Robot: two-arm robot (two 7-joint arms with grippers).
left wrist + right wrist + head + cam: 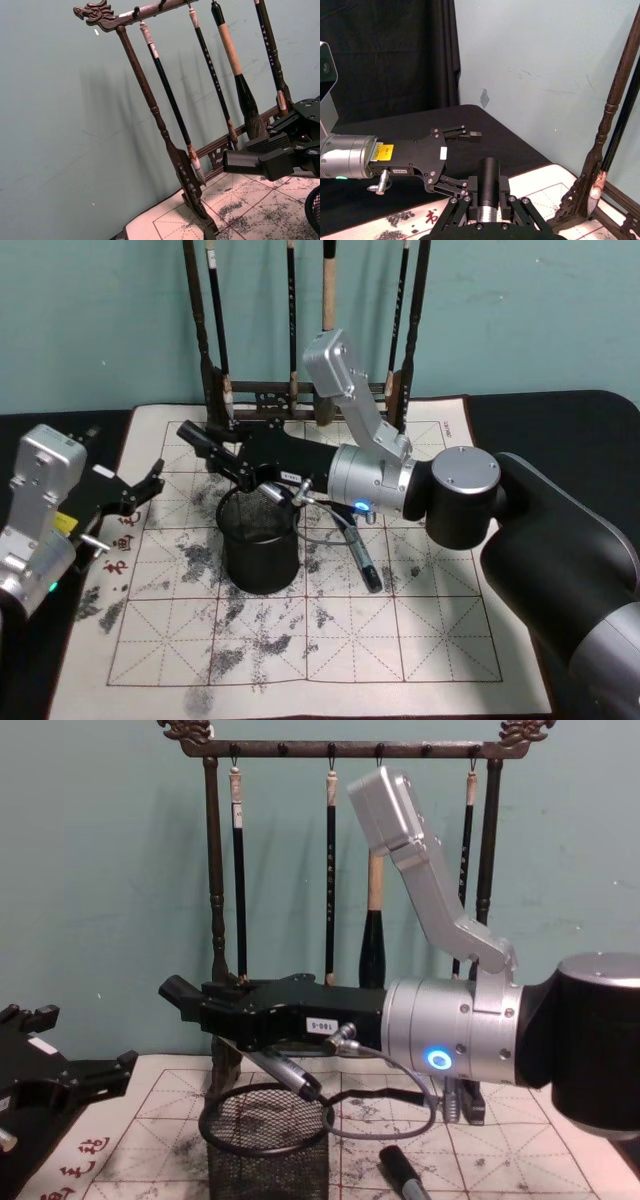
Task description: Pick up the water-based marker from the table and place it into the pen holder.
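Observation:
My right gripper [218,454] reaches in from the right, level above the table, and is shut on a black water-based marker [193,436]. In the right wrist view the marker [489,172] stands between the pads [506,189]. Its end [178,992] sticks out past the far left rim of the pen holder [260,560], a black mesh cup [265,1160] standing below the gripper's body. A second dark marker [362,558] lies on the mat just right of the holder. My left gripper [130,508] waits open at the mat's left edge.
The wooden brush rack [300,390] with several hanging brushes stands at the mat's far edge, close behind my right gripper. The white gridded mat [300,640] has open room in front of the holder. A grey cable [385,1120] loops under my right wrist.

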